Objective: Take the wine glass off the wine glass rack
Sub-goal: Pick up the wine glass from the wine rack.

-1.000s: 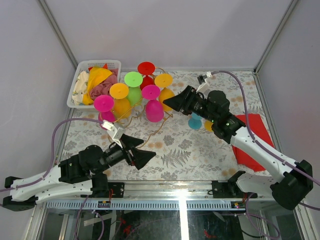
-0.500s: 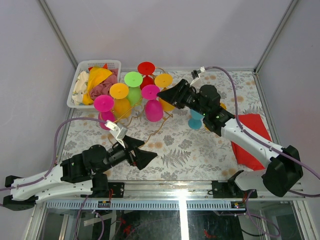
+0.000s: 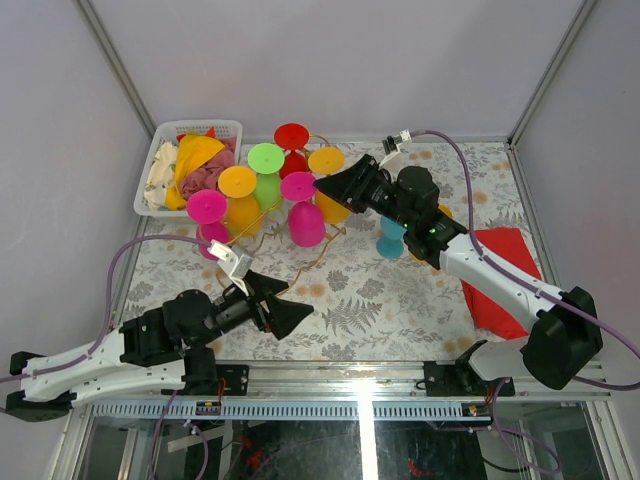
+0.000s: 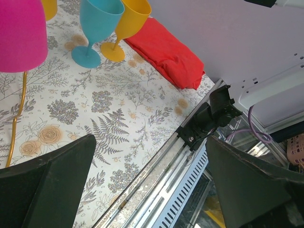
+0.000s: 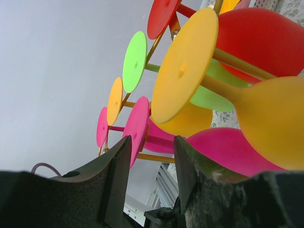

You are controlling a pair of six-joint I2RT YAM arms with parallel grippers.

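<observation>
**Right arm at the rack, glass not yet off**

The gold-coloured thin wire wine glass rack stood at the far side of the floral-patterned table, with bright glasses hanging from it bowl-down. The right gripper had its fingers a little apart and held nothing. Its tips were just beside the round foot of the orange plastic wine glass and a magenta plastic glass (I couldn't tell whether they touched). The left gripper hovered with its fingers spread wide, well apart from the rack.

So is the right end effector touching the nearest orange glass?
Cannot tell. The right wrist view shows the nearest orange glass past the open end effector, its bowl meeting the edge of one finger; contact or overlap is unclear.
</observation>
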